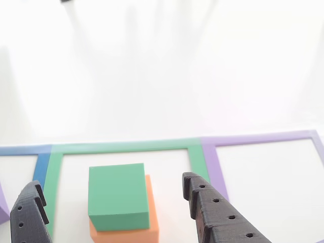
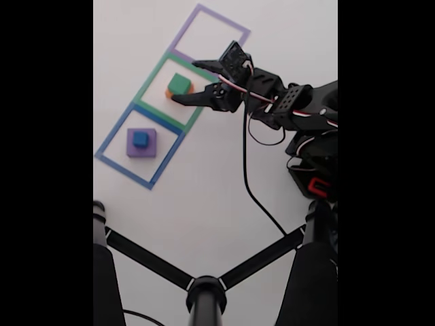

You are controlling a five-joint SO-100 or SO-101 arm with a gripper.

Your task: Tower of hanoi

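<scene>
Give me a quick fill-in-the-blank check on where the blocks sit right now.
The green block rests on the ___ block. The blue block sits on the ___ block. The tape square outlined in ___ holds no block. The gripper has its jaws ___, one on each side of the green block.

Missing words: orange; purple; purple; open

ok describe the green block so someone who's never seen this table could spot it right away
Three tape squares lie in a row on the white table; go to the middle one, outlined in green. The green block sits there on top of an orange block, between the open gripper's fingers. The other stack, in the blue-outlined square, is a blue cube on a purple block.
</scene>
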